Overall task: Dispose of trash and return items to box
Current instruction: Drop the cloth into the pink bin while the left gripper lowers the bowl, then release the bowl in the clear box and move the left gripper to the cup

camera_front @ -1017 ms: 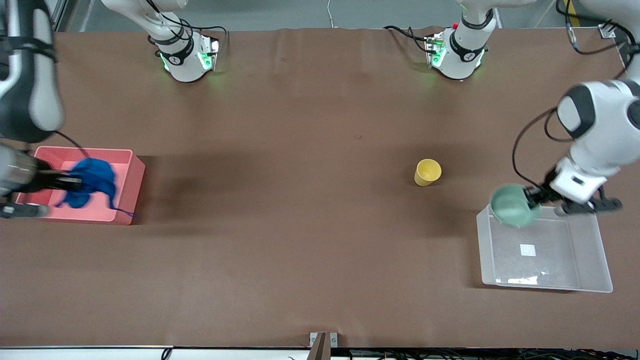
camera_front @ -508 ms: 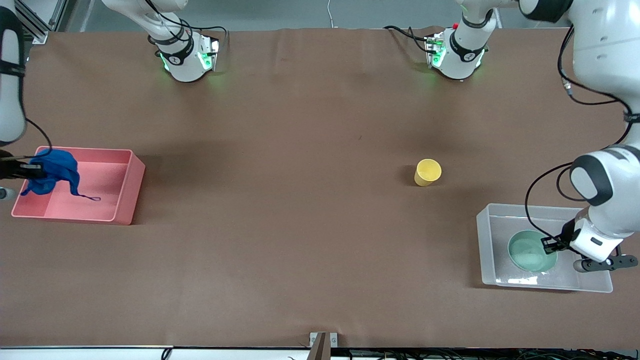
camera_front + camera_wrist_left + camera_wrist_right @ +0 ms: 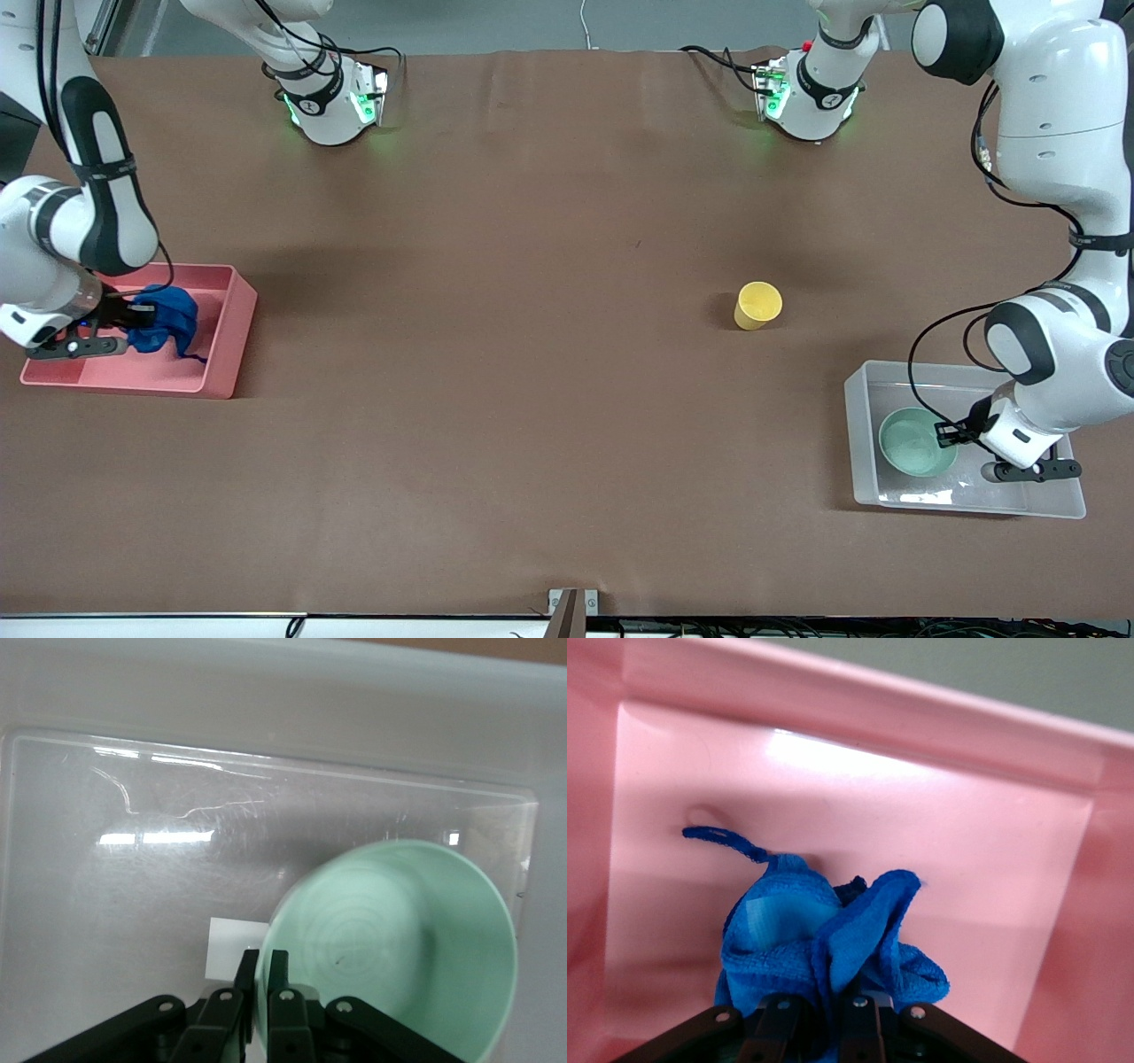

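The clear box at the left arm's end holds the mint bowl, our left gripper pinching its rim. Our right gripper, bent low, clamps the blue trash inside the pink bin. The yellow cup stands on the table.

A brown table lies under my left gripper and my right gripper, and fills all the space between them. Its cover is plain and matte, lit evenly from above, with soft dark shadows across it. Along the edge where my bases stand I see a strip of grey floor crossed by a thin white cable. On the edge nearest the front camera, about midway between my grippers, sits a small metal bracket, with a white strip running beside it.
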Motion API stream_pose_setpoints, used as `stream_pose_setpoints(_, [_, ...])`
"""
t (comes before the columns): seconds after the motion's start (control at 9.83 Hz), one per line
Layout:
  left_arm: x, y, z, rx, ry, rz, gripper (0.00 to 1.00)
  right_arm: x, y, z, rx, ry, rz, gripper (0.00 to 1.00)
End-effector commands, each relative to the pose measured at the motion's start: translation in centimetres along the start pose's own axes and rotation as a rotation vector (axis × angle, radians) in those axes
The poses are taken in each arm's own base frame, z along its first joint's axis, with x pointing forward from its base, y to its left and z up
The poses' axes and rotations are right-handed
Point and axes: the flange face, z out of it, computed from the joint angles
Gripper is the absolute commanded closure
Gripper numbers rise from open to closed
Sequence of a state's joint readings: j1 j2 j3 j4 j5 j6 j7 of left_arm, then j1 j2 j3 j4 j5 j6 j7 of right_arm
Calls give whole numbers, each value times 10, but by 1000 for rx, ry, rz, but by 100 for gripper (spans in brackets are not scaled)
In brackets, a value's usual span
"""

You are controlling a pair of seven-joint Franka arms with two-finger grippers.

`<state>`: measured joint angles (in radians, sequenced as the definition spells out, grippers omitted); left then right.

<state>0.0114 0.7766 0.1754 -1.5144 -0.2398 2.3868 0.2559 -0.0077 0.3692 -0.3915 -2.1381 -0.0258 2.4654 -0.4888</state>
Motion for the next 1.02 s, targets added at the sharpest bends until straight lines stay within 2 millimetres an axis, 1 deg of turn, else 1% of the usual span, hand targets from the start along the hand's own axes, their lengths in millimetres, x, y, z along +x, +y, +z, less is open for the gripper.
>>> stream_pose_setpoints(0.0, [3, -6, 1, 6, 5, 17, 32, 2, -11, 13, 34, 21, 25, 89])
stream_pose_setpoints(0.1, [1, 0, -23, 4, 18, 23, 0, 5, -16, 15, 48, 27, 35, 50])
stream_pose_setpoints(0.2, [0, 5, -57, 20, 42, 50, 0, 5, -19, 15, 58, 21, 40, 0])
stream_pose_setpoints(0.31, [-5, 9, -97, 47, 71, 86, 0, 7, -22, 7, 67, 17, 39, 0])
stream_pose_setpoints(0.41, [-10, 19, -136, 46, 85, 104, 0, 11, -21, -23, 87, 23, 42, 0])
stream_pose_setpoints(0.51, [-21, 32, -177, 9, 20, 98, 0, 16, -16, -61, 111, 24, 86, 0])
stream_pose_setpoints(0.61, [-32, 46, -218, -19, -8, 106, 0, 20, -12, -104, 136, 21, 164, 0])
stream_pose_setpoints(0.71, [-52, 67, -259, -43, -38, 84, 0, 20, -14, -148, 154, 39, 217, 0])
stream_pose_setpoints(0.81, [-76, 78, -289, -29, -66, 71, 0, 20, -18, -197, 167, 79, 259, 0])
stream_pose_setpoints(0.92, [-101, 104, -301, -5, -79, 87, 0, 24, -33, -240, 181, 91, 246, 0])
